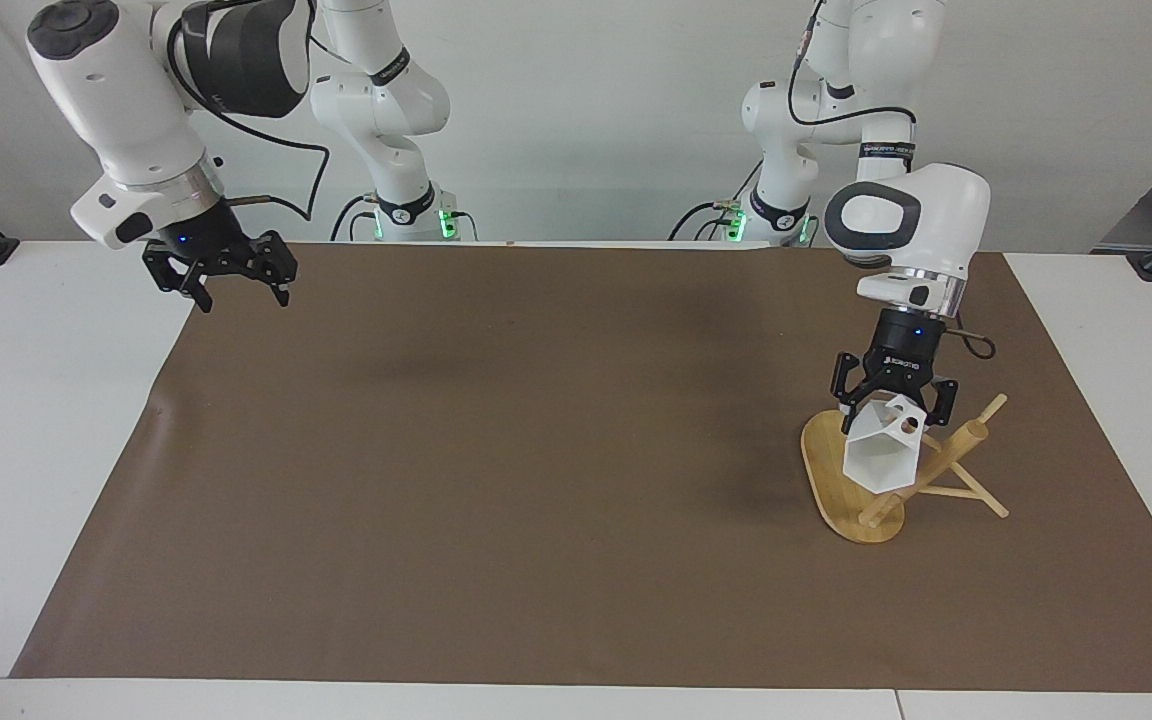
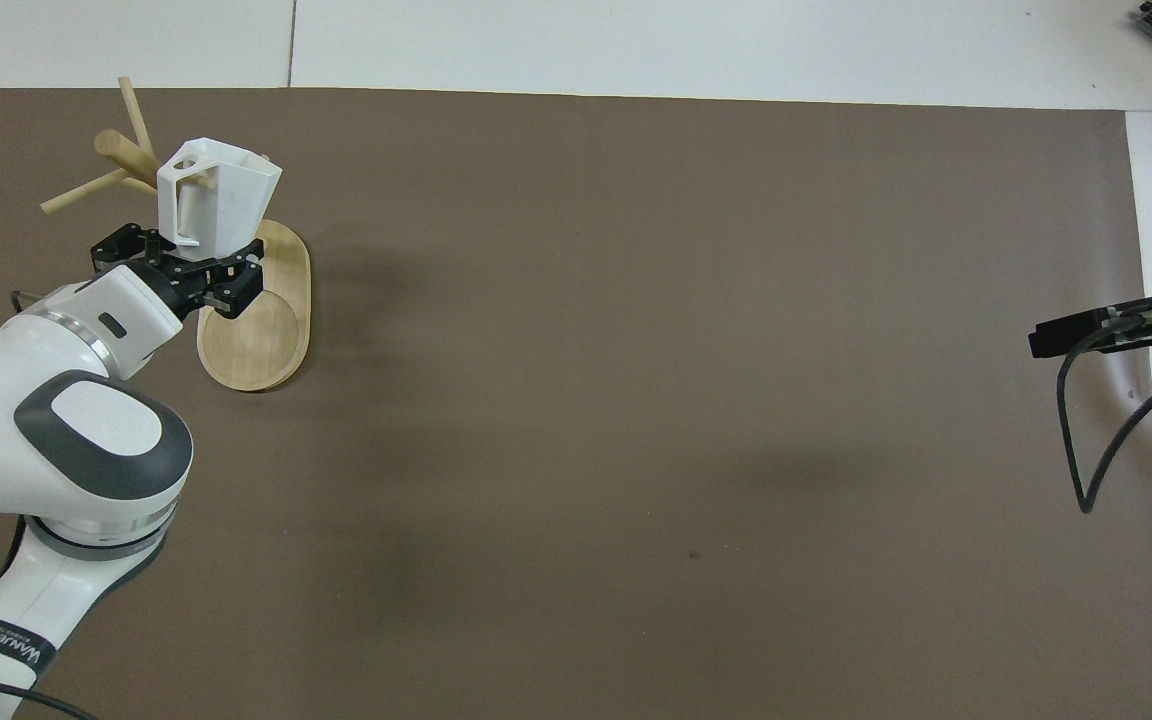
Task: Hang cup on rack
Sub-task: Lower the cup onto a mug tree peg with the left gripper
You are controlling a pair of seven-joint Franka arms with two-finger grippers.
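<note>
The rack [image 1: 854,495] stands under the left gripper [image 1: 891,412], its pegs just beside the load. The right gripper [image 1: 232,288] waits, fingers spread, over the mat's edge [image 1: 151,420]. The left gripper is clenched on the cup [image 1: 880,455] — held over the base. It looks light, stiff, a bit slick — best gripped by its body, handle hole free for a peg.

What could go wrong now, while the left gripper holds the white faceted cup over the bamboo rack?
1. The left gripper holds the white faceted plastic cup tilted beside the light bamboo rack; the handle hole could miss the thin peg.
2. A push on the pegs could tip or slide the rack.
</note>
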